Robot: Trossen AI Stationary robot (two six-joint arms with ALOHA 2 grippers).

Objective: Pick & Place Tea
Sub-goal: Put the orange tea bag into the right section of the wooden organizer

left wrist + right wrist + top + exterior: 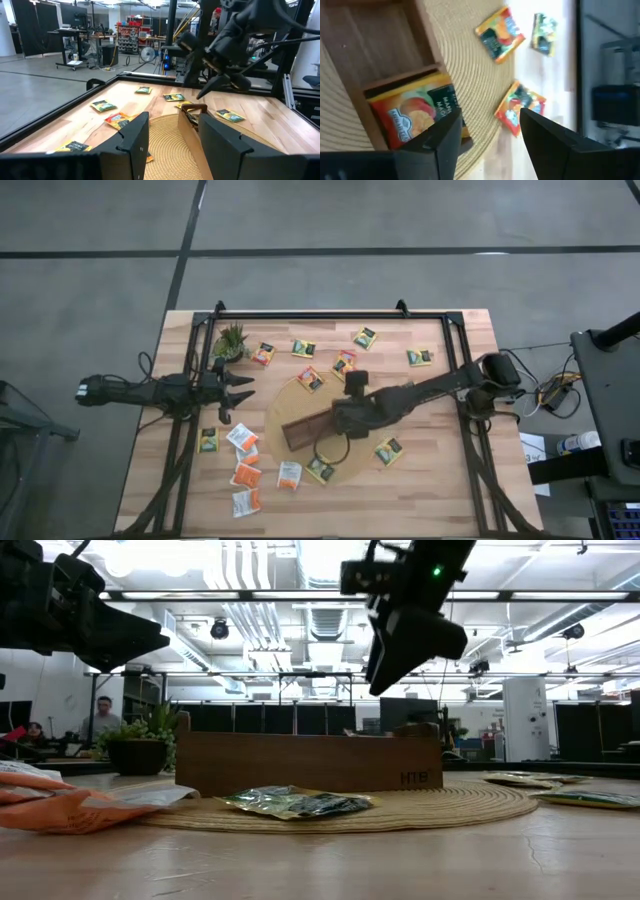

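A brown wooden divided tray [303,431] sits on a round woven mat [285,395] at the table's middle. One yellow and orange tea sachet [415,112] lies flat in a tray compartment. My right gripper [490,145] hangs open above that compartment, well clear of the tray [310,762] in the low view, slanting down. Other tea sachets lie scattered: several at the far side [303,348], several near the front left [247,475], two on the mat's near edge [320,470]. My left gripper [235,390] waits open and level at the table's left.
A small green potted plant [231,340] stands at the far left corner. A black frame [330,315] runs along the table's far edge and down both sides. Bare wood lies at the table's near right [440,480].
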